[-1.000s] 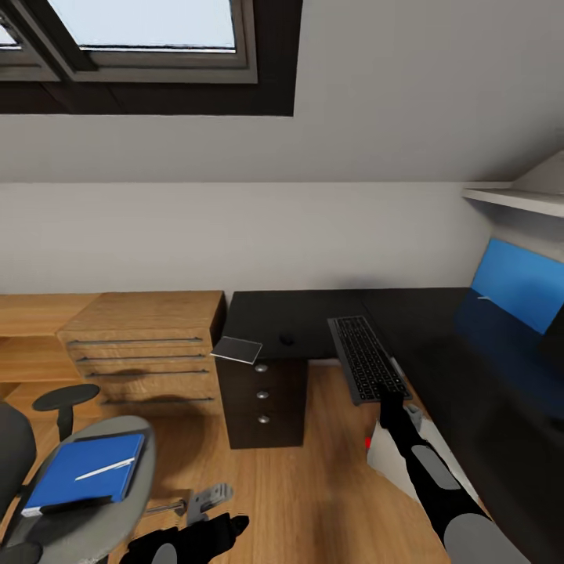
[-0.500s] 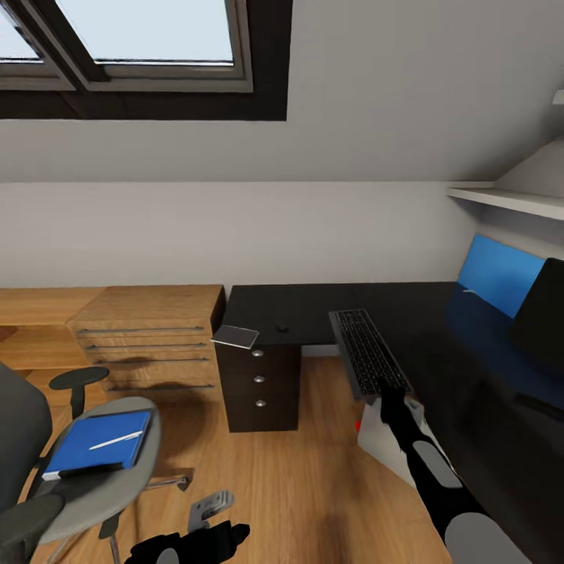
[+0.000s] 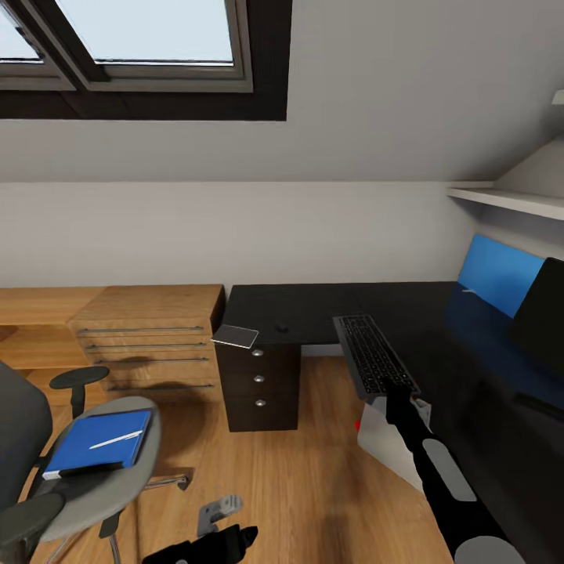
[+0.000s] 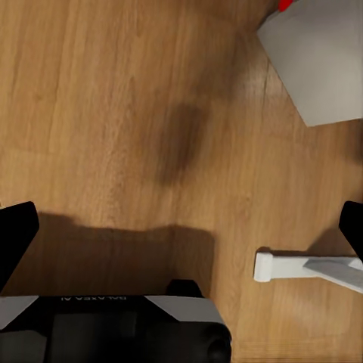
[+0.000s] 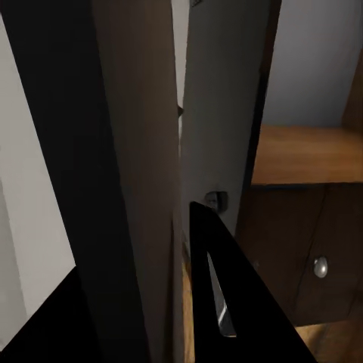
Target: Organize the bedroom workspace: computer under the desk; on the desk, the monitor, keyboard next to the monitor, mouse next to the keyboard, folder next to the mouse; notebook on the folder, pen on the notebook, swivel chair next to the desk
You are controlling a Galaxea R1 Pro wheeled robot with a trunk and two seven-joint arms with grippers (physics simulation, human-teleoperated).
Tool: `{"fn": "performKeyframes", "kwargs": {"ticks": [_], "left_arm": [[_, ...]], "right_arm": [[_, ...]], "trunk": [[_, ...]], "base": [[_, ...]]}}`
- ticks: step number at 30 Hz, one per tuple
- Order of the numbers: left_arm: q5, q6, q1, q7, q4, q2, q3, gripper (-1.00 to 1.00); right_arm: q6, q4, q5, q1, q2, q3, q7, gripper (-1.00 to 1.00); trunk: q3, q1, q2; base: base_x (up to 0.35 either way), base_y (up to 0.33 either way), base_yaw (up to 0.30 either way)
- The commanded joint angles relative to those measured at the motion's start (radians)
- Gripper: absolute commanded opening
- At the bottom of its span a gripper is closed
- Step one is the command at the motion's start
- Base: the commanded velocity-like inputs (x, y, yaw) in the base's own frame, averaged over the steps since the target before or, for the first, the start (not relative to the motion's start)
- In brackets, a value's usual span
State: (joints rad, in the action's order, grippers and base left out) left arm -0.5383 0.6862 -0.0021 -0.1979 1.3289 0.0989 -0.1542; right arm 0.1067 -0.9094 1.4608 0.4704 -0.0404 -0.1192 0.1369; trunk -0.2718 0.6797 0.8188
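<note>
The slim dark keyboard point(image 3: 371, 355) lies lengthwise over the inner edge of the black L-shaped desk point(image 3: 313, 301). Its near end is in my right gripper point(image 3: 395, 392), which is shut on it, above the light grey computer point(image 3: 385, 440) on the floor. The monitor point(image 3: 542, 312) stands at the far right of the desk. A tiny mouse point(image 3: 281, 328) and the grey notebook point(image 3: 236, 337) sit near the desk's left corner. The blue folder point(image 3: 95, 442), with the white pen point(image 3: 118, 439) on it, rests on the swivel chair point(image 3: 117, 486). My left gripper point(image 3: 222, 513) hangs open over the floor point(image 4: 181, 227).
A light wooden drawer cabinet point(image 3: 149, 337) stands left of the desk's dark drawer unit point(image 3: 261, 388). A blue panel point(image 3: 498, 274) leans at the wall behind the monitor. A chrome chair leg point(image 4: 302, 266) lies on the wooden floor near my left gripper. A sloped ceiling window is overhead.
The camera swung earlier, then held still. My right gripper has shifted the keyboard slightly right and nearer. The left arm has drifted a little to the right.
</note>
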Motion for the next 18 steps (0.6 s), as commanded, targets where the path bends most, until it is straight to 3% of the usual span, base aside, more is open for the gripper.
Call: {"fn": "performKeyframes", "kwargs": {"ticks": [1,6,18], "left_arm": [[-0.010,0.002,0.000,-0.009,0.000,0.000,-0.002,1.00],[-0.011,0.001,0.000,-0.009,-0.002,-0.001,-0.005,1.00],[-0.011,0.001,0.000,-0.009,-0.002,-0.001,-0.004,1.00]], "right_arm": [[0.008,-0.005,0.024,-0.003,0.000,-0.002,0.003,-1.00],[0.083,-0.028,0.058,-0.022,0.001,-0.002,0.003,-1.00],[0.088,-0.029,0.057,-0.023,0.000,-0.004,0.004,-1.00]], "trunk": [[-0.001,0.000,0.001],[-0.001,0.000,0.001],[-0.001,0.000,0.001]], "base": [[0.000,0.000,0.000],[-0.069,0.000,0.000],[-0.315,-0.022,0.000]]}}
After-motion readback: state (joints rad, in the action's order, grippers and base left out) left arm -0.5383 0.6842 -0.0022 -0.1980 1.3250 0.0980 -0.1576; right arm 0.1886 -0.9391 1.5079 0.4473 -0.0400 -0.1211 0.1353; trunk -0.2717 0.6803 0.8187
